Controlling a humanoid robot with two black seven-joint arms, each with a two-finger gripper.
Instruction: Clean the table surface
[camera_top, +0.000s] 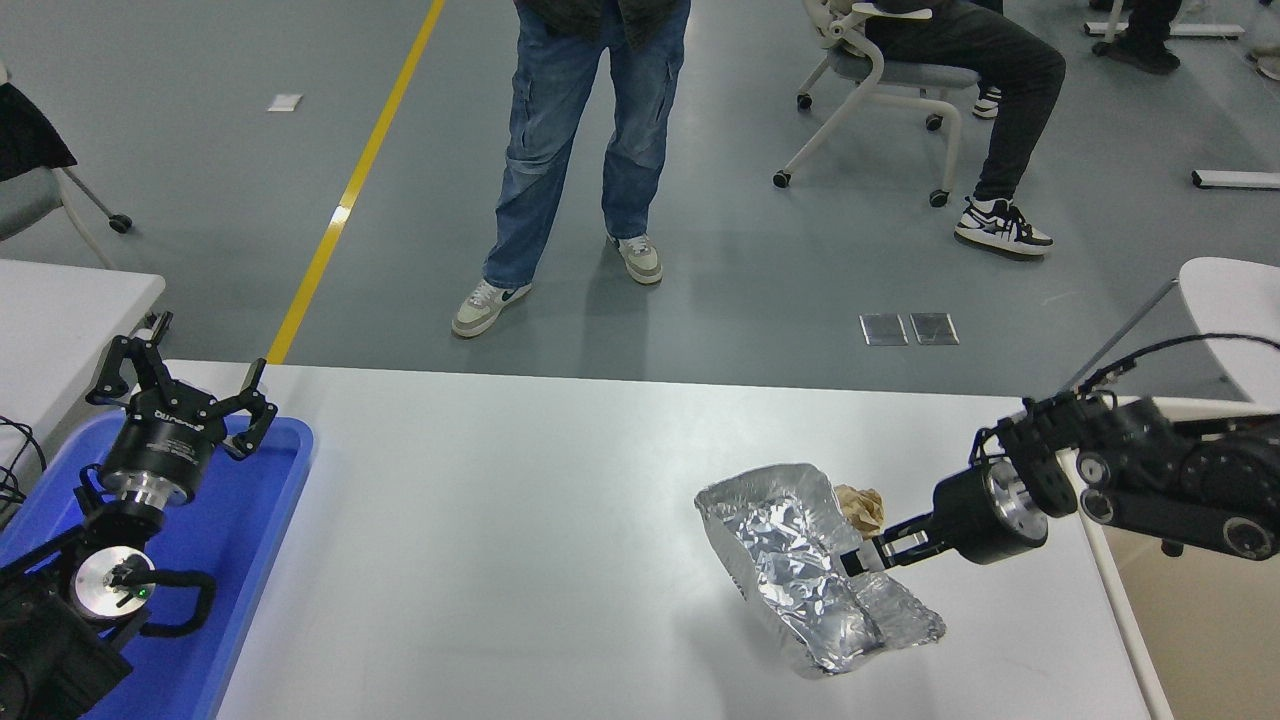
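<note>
In the head view I see the table surface (520, 520) with its long axis running left to right. My right gripper (862, 556) has its fingers pinched on the crumpled foil bag (805, 560) near the right edge, bag tilted. My left gripper (185, 385) hangs spread over the blue tray (255, 560) at the left edge.
</note>
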